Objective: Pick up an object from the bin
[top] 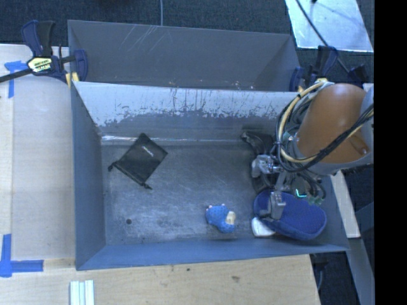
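The gripper (278,204) hung low over a dark blue shoe (300,222) lying in the bin's (191,251) near right corner. Whether it was parted or closed, I couldn't make out.

A dark blue slipper-like thing (300,222) lies flat in the bin (191,107), near right corner, white at its left end

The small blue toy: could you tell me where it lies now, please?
In the camera view the small blue toy lies by the middle of the bin's front wall, just left of the large blue slipper-like thing under the gripper.
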Action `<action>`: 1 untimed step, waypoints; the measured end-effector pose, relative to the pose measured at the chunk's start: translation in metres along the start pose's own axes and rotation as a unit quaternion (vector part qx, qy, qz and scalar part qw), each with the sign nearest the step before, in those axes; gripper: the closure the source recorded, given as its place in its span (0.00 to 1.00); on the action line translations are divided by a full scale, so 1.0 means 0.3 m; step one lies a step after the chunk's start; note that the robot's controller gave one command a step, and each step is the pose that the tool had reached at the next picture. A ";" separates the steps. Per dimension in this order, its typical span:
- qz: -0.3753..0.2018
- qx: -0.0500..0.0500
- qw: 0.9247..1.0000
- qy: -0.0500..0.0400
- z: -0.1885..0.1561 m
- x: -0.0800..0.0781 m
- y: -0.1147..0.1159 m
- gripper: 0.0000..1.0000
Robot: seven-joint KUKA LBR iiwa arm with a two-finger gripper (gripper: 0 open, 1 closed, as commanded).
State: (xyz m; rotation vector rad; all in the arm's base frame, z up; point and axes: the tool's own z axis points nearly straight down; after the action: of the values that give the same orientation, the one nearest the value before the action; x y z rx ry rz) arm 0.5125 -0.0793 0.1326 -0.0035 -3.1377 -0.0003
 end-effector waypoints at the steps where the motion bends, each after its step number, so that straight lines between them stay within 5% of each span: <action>1: 0.035 -0.001 0.999 -0.007 0.091 -0.216 -0.169 0.00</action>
State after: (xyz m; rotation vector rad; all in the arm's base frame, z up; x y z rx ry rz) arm 0.5771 -0.1300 0.1050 -0.1133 -3.1494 -0.0034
